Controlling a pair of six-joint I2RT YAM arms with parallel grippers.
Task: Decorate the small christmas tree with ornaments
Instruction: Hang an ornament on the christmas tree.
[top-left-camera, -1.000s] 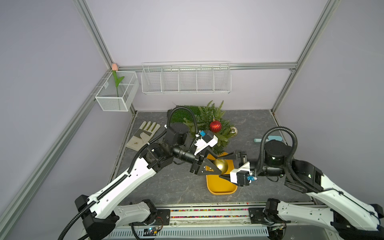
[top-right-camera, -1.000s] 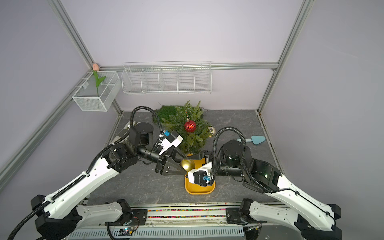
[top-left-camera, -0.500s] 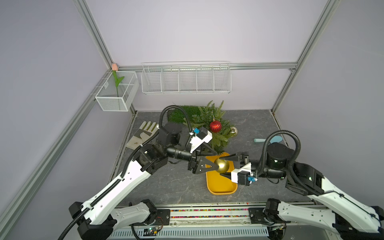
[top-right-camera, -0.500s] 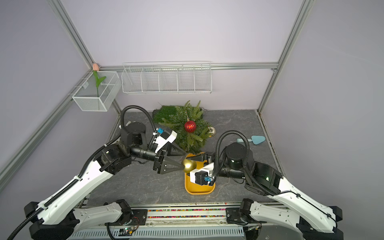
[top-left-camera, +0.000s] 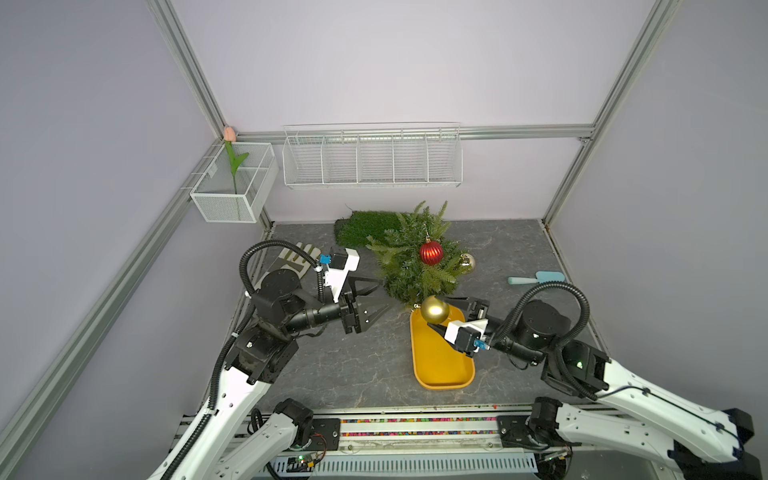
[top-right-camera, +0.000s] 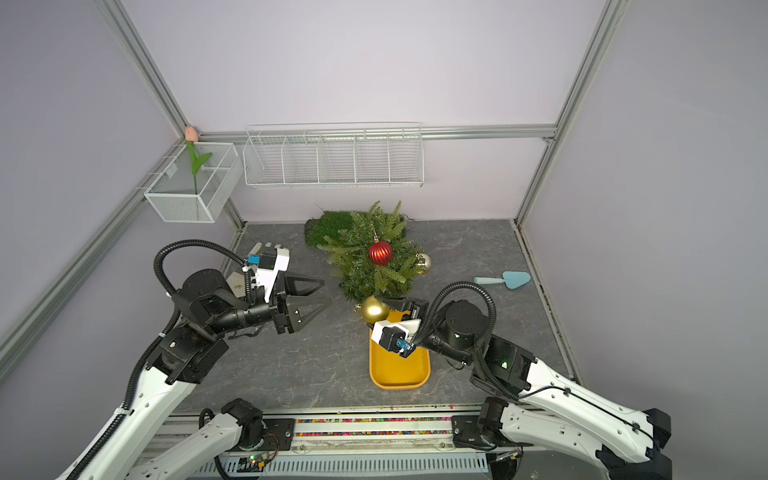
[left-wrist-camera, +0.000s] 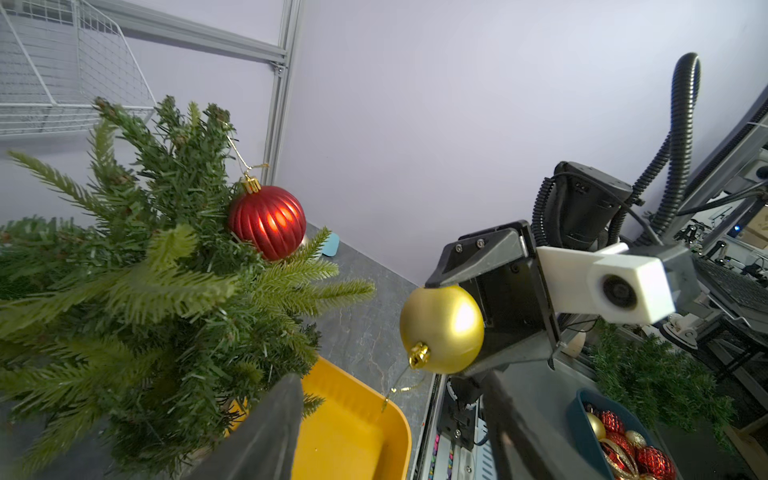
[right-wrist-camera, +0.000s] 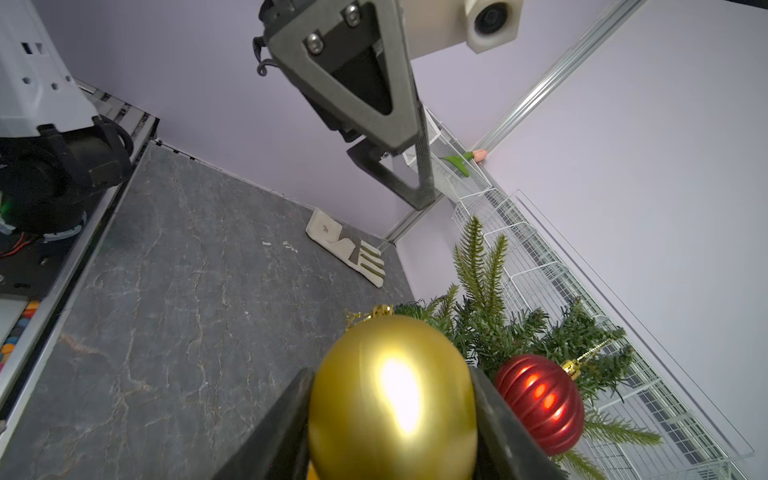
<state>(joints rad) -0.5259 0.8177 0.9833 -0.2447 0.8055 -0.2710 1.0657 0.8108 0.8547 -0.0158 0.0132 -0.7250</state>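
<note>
The small christmas tree (top-left-camera: 409, 266) (top-right-camera: 365, 266) stands at the back of the table. A ribbed red ornament (top-left-camera: 431, 252) (left-wrist-camera: 267, 222) hangs on it, and a shiny pale gold one (top-left-camera: 467, 262) sits at its right edge. My right gripper (top-left-camera: 436, 311) (right-wrist-camera: 390, 374) is shut on the matte gold ornament (top-right-camera: 374, 309) (left-wrist-camera: 441, 328), holding it at the tree's near edge over the far end of the yellow tray (top-left-camera: 440, 374). Its cap points left and its cord dangles. My left gripper (top-left-camera: 384, 295) (left-wrist-camera: 390, 399) stands open and empty, left of that ornament.
A work glove (top-left-camera: 297, 259) lies at the left wall behind my left arm. A green turf mat (top-left-camera: 361, 226) lies behind the tree. A blue scoop (top-left-camera: 536, 277) rests at the right. Wire baskets (top-left-camera: 372, 156) and a mesh box with a tulip (top-left-camera: 232, 183) hang on the walls.
My left gripper has drawn back to the left, away from the gold ornament it was holding. The right gripper has taken hold of that ornament, now slightly nearer the tree.
</note>
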